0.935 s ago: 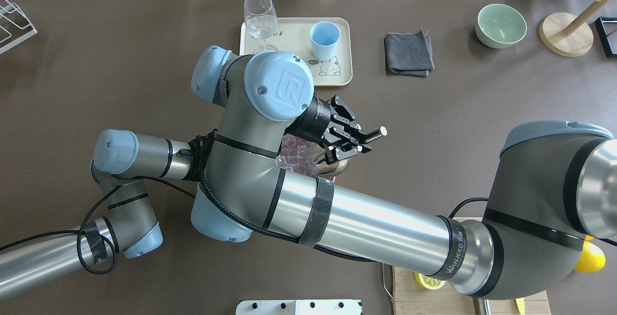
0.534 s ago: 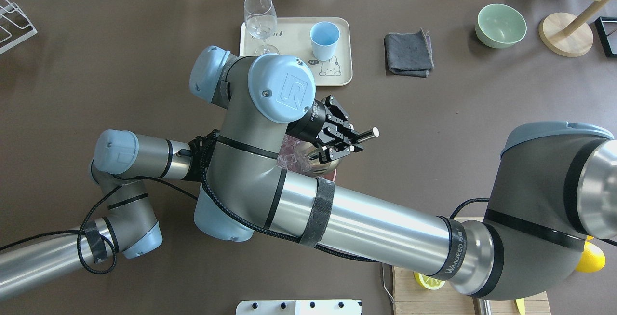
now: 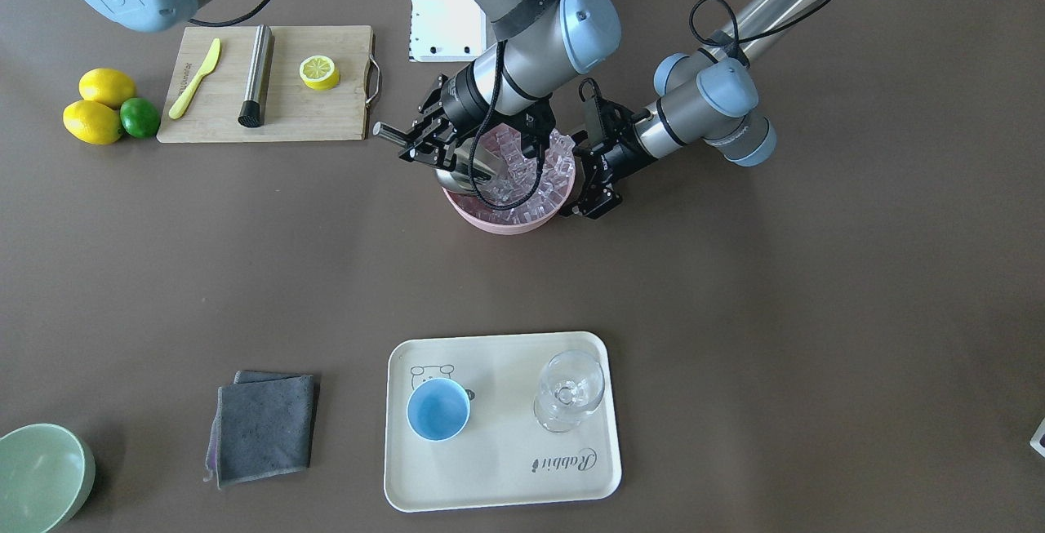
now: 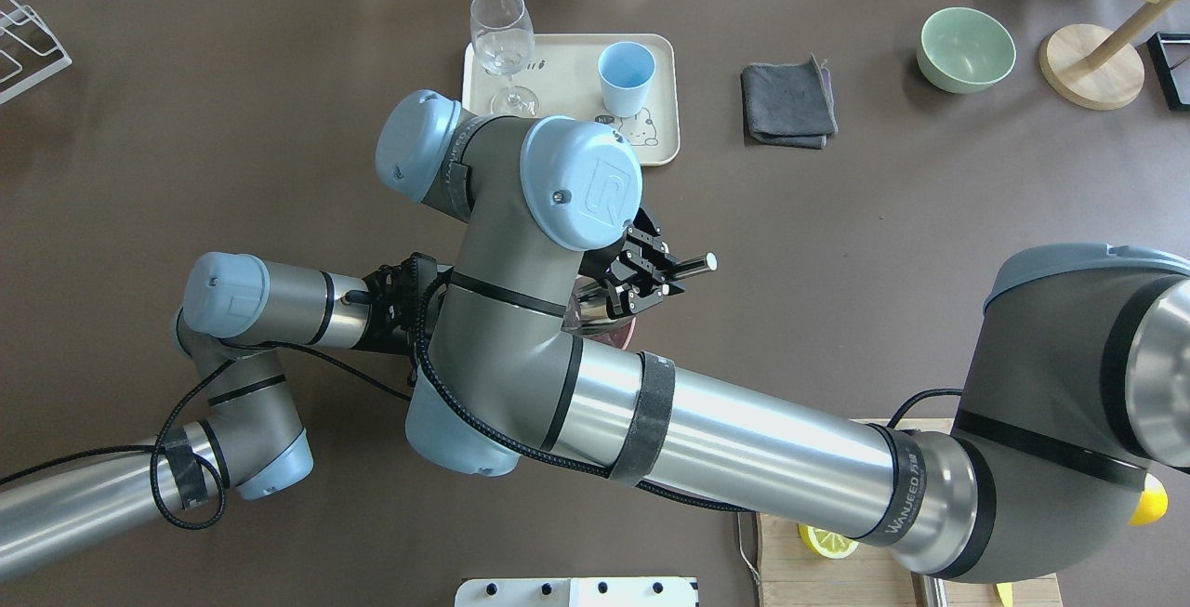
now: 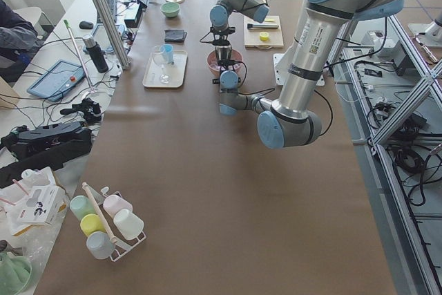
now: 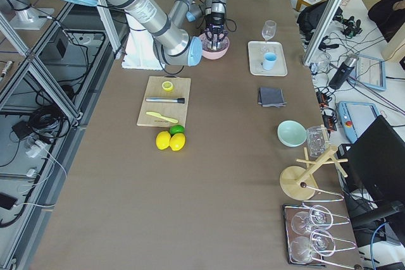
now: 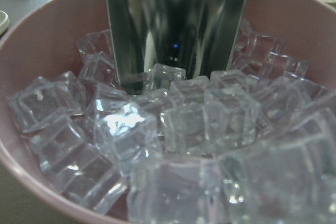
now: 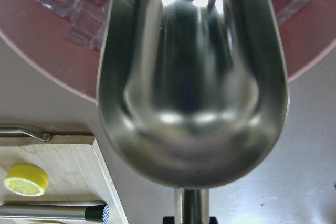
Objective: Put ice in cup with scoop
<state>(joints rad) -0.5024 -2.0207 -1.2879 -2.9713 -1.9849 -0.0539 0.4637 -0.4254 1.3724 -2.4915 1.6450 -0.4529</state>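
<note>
My right gripper point(image 3: 424, 144) is shut on the tubular handle of the steel scoop point(image 3: 467, 177). The scoop's trough is tilted down into the ice point(image 3: 539, 178) piled in a pink bowl point(image 3: 498, 221). In the right wrist view the trough point(image 8: 191, 77) looks bare, with its front lip among the cubes. In the left wrist view the scoop point(image 7: 173, 19) stands in the ice point(image 7: 178, 129). My left gripper point(image 3: 581, 178) sits against the bowl's side; it is open. The light blue cup point(image 3: 438, 409) stands upright on a cream tray point(image 3: 506, 468).
A clear stemmed glass point(image 3: 569, 390) shares the tray. A grey cloth point(image 3: 263, 425) and a pale green bowl point(image 3: 41, 476) lie beside it. A cutting board point(image 3: 326, 117) holds a steel cylinder point(image 3: 255, 74), a knife and half a lemon, with whole lemons point(image 3: 98, 108) beside it.
My right wrist has swung over the pink bowl and now hides the ice from overhead. The scoop's handle end has shifted left. The left arm has not moved.
</note>
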